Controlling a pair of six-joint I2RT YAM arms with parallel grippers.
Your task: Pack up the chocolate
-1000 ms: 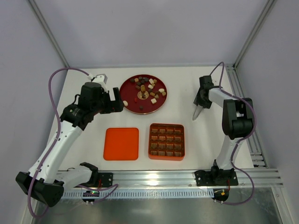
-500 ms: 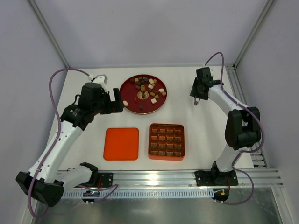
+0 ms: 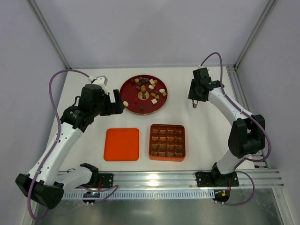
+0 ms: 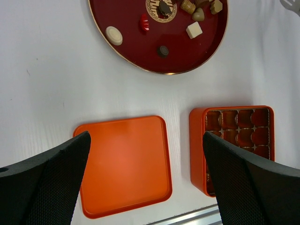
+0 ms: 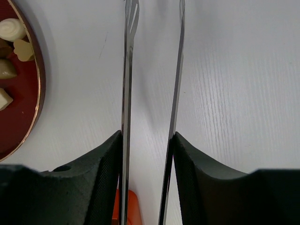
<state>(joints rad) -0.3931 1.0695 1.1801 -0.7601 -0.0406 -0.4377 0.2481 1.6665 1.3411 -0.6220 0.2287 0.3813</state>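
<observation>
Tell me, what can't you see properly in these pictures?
Left wrist view: the left hand hides part of the orange box.
Right wrist view: the tweezers run off the top edge; the plate is cut at the left edge.
Top view: chocolates too small to sort.

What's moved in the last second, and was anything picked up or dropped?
The right pincer, shut on the metal tweezers throughout, swung away from its base and slightly left, toward the red plate of chocolate. The tweezers were picked up off the table; nothing was released. The left pincer stayed open beside the plate; the orange lid and gridded box did not move.
</observation>
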